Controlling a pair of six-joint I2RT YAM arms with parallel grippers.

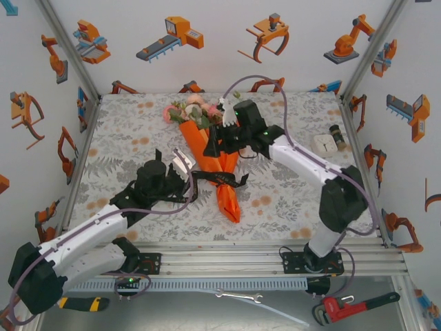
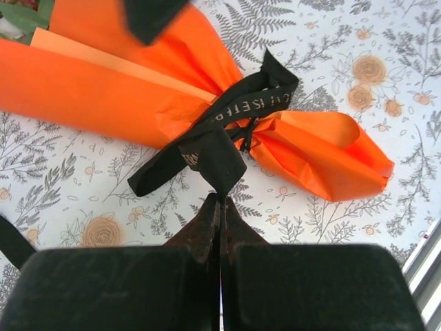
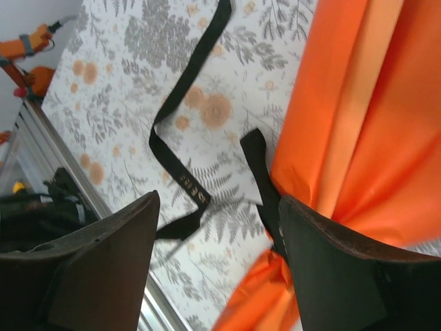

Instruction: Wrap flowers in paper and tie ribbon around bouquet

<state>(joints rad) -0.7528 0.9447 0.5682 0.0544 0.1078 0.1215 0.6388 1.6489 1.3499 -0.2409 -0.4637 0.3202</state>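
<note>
Nearest the lens, on the grey ledge below the front rail: a red pipe wrench (image 1: 355, 305), a steel spanner (image 1: 238, 296) and a yellow-handled tool (image 1: 83, 303). Beyond the rail, a desk (image 1: 124, 138) draped in cloth printed with grey ferns and peach blooms, boxed in by aluminium posts and white walls (image 1: 207, 62) dotted with orange robot drawings. Lying mid-desk, the bouquet (image 1: 224, 172): orange paper (image 2: 103, 89) rolled to a cone, flowers (image 1: 189, 110) toward the far wall, narrow tail toward the arms. Cinched around its waist, the black ribbon (image 2: 251, 103), faint lettering showing, one loose end trailing over the cloth. Left claw (image 2: 222, 203) pinched shut on a ribbon end just beside the cone. Right claw (image 3: 219, 234) spread open over the paper near the tie, gripping nothing. At the right rear corner, a small white block (image 1: 322, 143) beside a dark little jar (image 1: 337, 136).
</note>
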